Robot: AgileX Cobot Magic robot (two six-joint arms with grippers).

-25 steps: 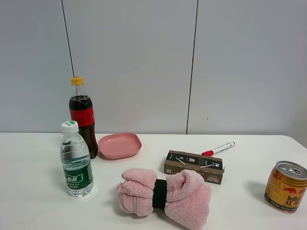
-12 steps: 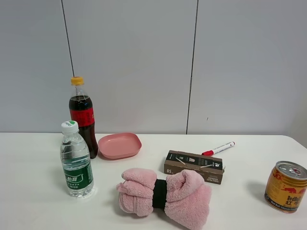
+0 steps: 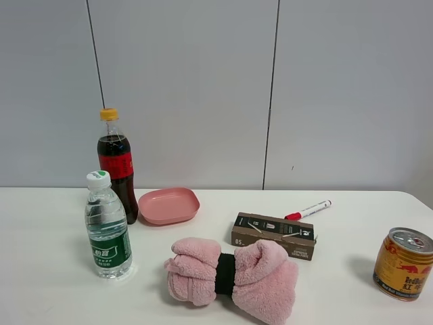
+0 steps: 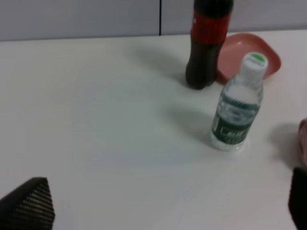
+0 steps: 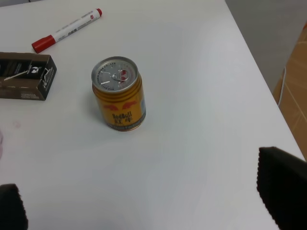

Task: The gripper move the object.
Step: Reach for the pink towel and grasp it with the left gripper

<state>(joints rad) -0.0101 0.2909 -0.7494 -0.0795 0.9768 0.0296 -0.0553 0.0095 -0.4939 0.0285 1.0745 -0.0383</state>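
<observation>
The fluffy pink rolled towel, cinched by a black band, lies on the white table at the front centre, just in front of the brown box. Neither gripper shows in the exterior high view. In the left wrist view my left gripper is open and empty, its black fingertips far apart above bare table; only a pink sliver of the towel shows at the frame edge. My right gripper is open and empty above the table near the can.
A water bottle and a cola bottle stand at the left, with a smooth pink dish behind. A red marker lies behind the box. A gold Red Bull can stands at the right, near the table's right edge.
</observation>
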